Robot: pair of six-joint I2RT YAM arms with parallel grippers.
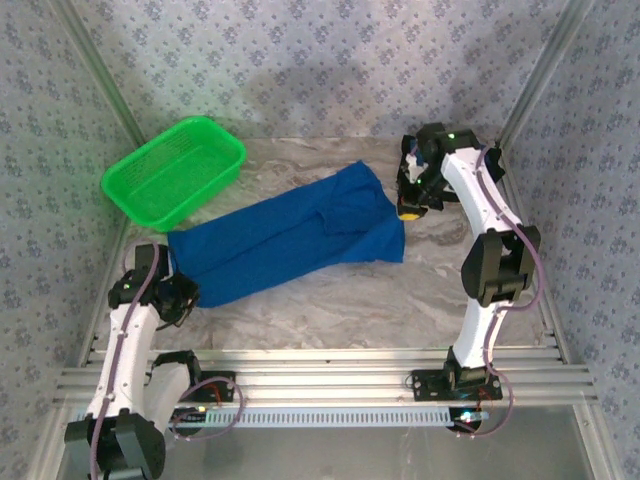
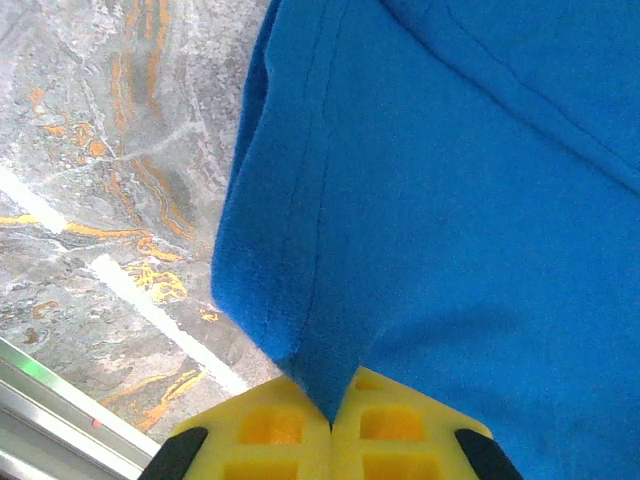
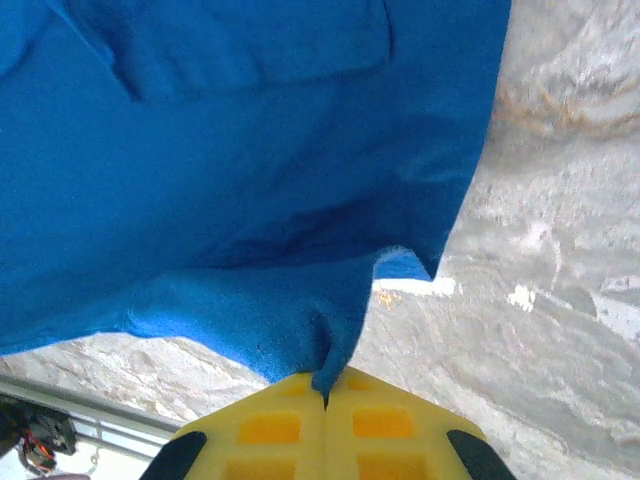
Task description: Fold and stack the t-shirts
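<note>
Fingers (image 2: 265, 435) (image 3: 395, 435), two pairs, pinch one blue t-shirt (image 1: 290, 245) near one basket (image 1: 228, 165).

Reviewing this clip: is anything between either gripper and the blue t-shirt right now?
Nothing visible. The left gripper is shut on the blue t-shirt at its near-left corner, and the right gripper is shut on its far-right edge. The green basket sits off the shirt's left end, not between them.

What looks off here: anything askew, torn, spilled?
Nothing damaged or spilled. The blue t-shirt lies slanted across the table, its right end rumpled with overlapping folds rather than flat. The left gripper and right gripper are each shut on an edge of it. The green basket sits skewed, far left.
</note>
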